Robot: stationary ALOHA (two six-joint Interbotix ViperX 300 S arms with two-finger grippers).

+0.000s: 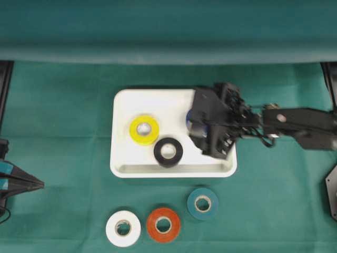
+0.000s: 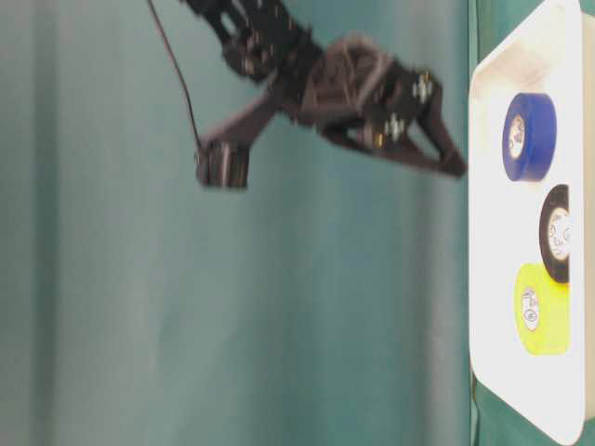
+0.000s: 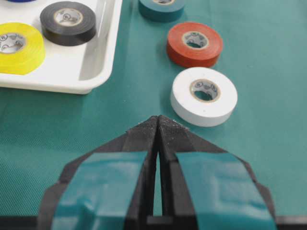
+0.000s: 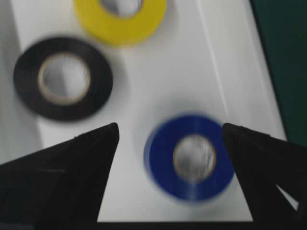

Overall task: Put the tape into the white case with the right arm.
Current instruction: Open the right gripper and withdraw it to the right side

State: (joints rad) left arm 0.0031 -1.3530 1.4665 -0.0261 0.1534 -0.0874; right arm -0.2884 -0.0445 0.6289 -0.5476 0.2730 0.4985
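Note:
The white case [image 1: 122, 100] holds a yellow roll [image 1: 144, 129], a black roll [image 1: 168, 152] and a blue roll [image 1: 188, 120]. My all-black right gripper [image 4: 170, 127] hangs open over the case's right part, with the blue roll [image 4: 160, 160] lying flat below the gap between its fingers. In the table-level view the gripper [image 2: 451, 160] is clear of the case [image 2: 488, 307] and of the blue roll [image 2: 535, 139]. It holds nothing. My left gripper [image 3: 158, 120], with light-blue patches, is shut and empty at the table's left edge [image 1: 37, 183].
Three loose rolls lie on the green cloth in front of the case: teal [image 1: 192, 203], red [image 1: 151, 225] and white [image 1: 111, 227]. The white roll [image 3: 182, 98] lies just ahead of the left gripper's tips. A green backdrop runs along the back.

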